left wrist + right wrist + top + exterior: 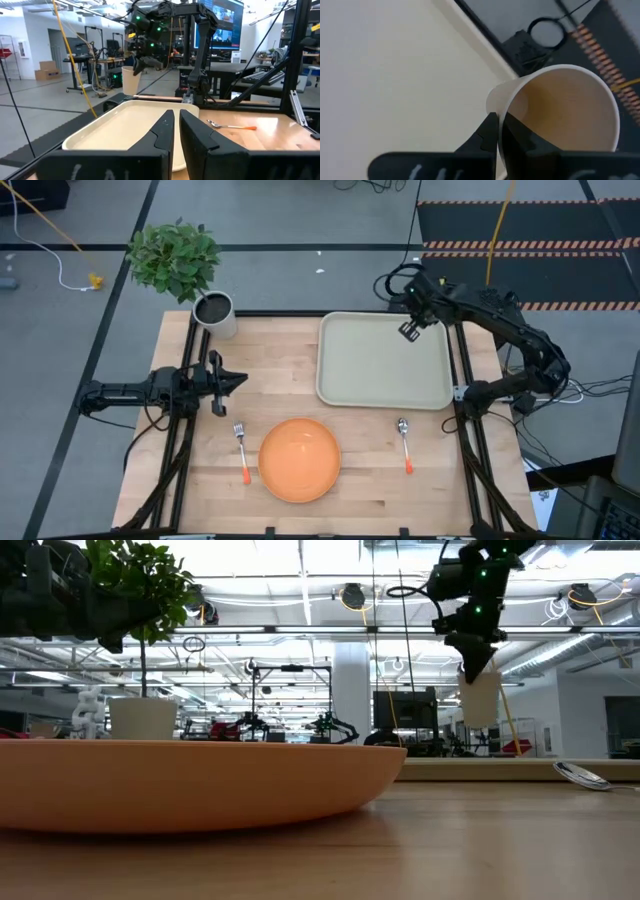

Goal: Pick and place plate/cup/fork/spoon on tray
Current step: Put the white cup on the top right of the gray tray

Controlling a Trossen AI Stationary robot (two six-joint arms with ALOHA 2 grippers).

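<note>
My right gripper [410, 330] hangs over the far right corner of the pale tray [370, 370] and is shut on the beige cup [480, 695], which also shows in the left wrist view [130, 80]. The orange plate [300, 460] lies flat on the table at the near middle. The fork [241, 448] lies left of the plate and the spoon [405, 442] lies right of it, both flat with their orange handles toward the near edge. My left gripper [238, 380] waits shut and empty at the table's left side, pointing toward the tray. My right gripper holds the cup by the wall at its rim [493, 102], one finger inside the cup and one outside. The fingers come from above, pointing down. The cup hangs below them, mouth up and nearly upright, lifted clear above the tray.
A light pot with dark soil [213, 310] and a leafy plant [175, 255] stand at the far left corner. Dark frame bars run along the table's left and right sides. Bare wood lies between the tray and the plate.
</note>
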